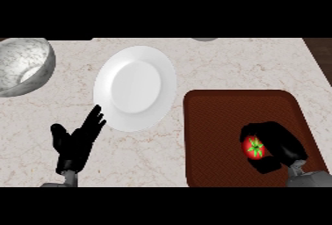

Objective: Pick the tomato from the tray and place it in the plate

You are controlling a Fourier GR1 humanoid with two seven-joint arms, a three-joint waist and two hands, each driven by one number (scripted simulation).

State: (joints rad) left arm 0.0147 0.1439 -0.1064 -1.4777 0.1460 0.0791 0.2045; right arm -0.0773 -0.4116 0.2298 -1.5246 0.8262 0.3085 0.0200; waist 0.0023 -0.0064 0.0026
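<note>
From the head view I have the tomato on the dark brown tray, in the tray's right half toward its near edge. My right hand is wrapped around it: the fingers arch over the top and far side and the thumb comes in from below, so only the left face of the tomato shows, red with its green star-shaped stem. I cannot tell whether the tomato sits on the tray or is raised off it, since the hand hides its underside.

The white plate lies on the marble counter just left of the tray, its right rim near the tray's upper left corner but apart from it. It holds nothing.

My left hand shows at the lower left, open with fingers straight and spread, fingertips pointing toward the plate's lower rim and just short of it.

A speckled grey bowl sits at the upper left corner of the counter, well apart from the tray
</note>
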